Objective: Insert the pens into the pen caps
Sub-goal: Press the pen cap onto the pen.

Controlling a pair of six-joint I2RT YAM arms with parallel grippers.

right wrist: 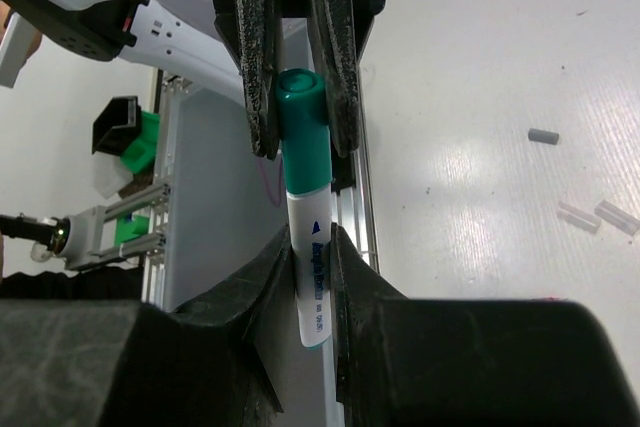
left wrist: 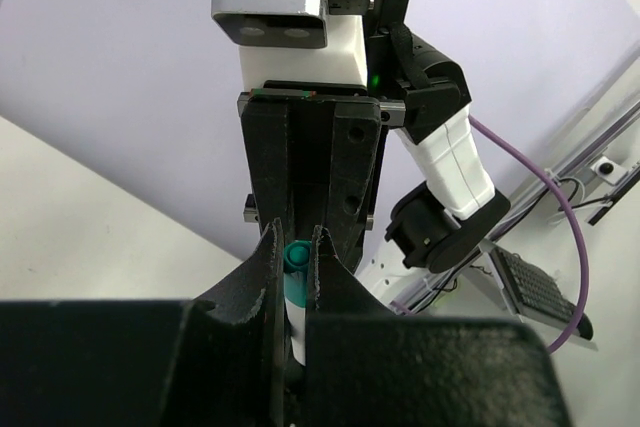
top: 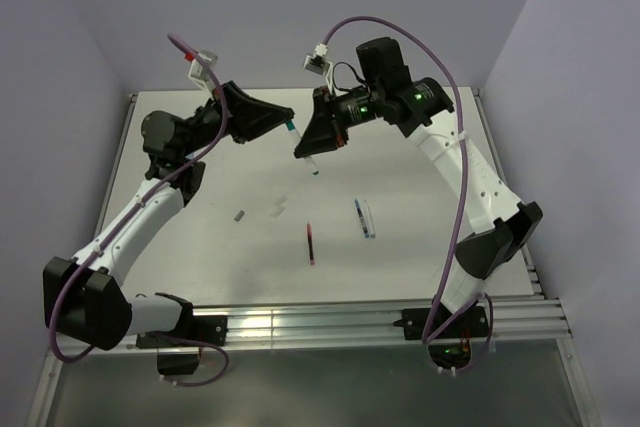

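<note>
Right gripper [right wrist: 312, 242] and left gripper [left wrist: 295, 247], facing nose to nose: right jaws are clamping the white pen [right wrist: 312, 287], left jaws are pinching the teal cap [right wrist: 303, 147]. Pen: light, stiff, slick plastic, probably swivelling in a loose pinch, so holding mid-barrel is suiting it; its long axis is running straight from one pair of jaws into the other. Cap: small, hard, sitting over the pen's end between the left jaws.

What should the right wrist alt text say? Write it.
The right gripper holds a white pen while the left gripper pinches the teal cap on its far end. A grey cap and clear caps lie on the table.
</note>
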